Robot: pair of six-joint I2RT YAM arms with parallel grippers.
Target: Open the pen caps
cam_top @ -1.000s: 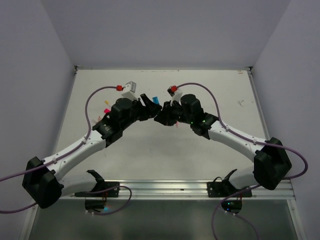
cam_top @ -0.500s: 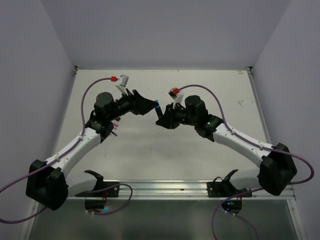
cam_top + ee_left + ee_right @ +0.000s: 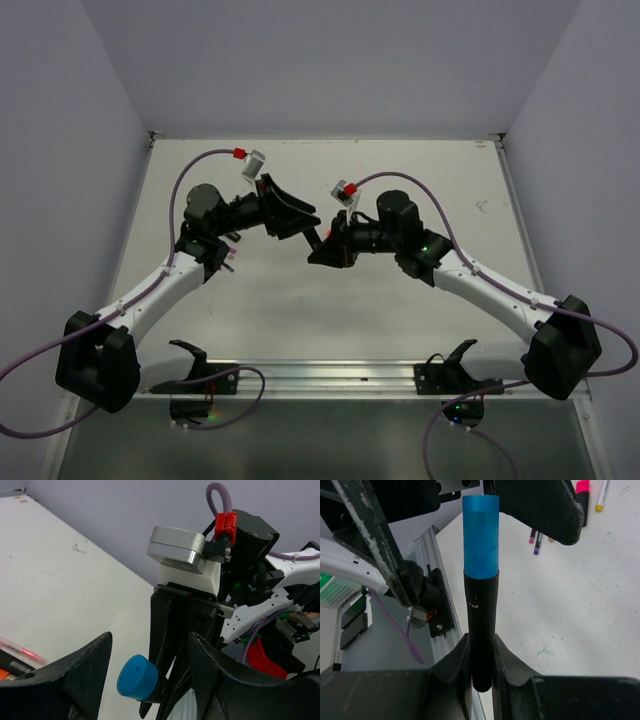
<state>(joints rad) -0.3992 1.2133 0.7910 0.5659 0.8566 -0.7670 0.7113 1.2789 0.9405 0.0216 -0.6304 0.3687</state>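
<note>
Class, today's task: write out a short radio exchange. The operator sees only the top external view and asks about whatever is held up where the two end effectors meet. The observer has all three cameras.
Operator: From overhead the middle is just a dark tangle. What is held there?
Observer: The right wrist view shows a black highlighter clamped upright in the right end effector.
Operator: Is its cap off?
Observer: No. In that same view the blue cap sits fully on the top end.
Operator: Has the other side gripped the cap?
Observer: Not yet. The left wrist view shows the left end effector open, its fingers on either side of the cap with gaps showing.
</note>
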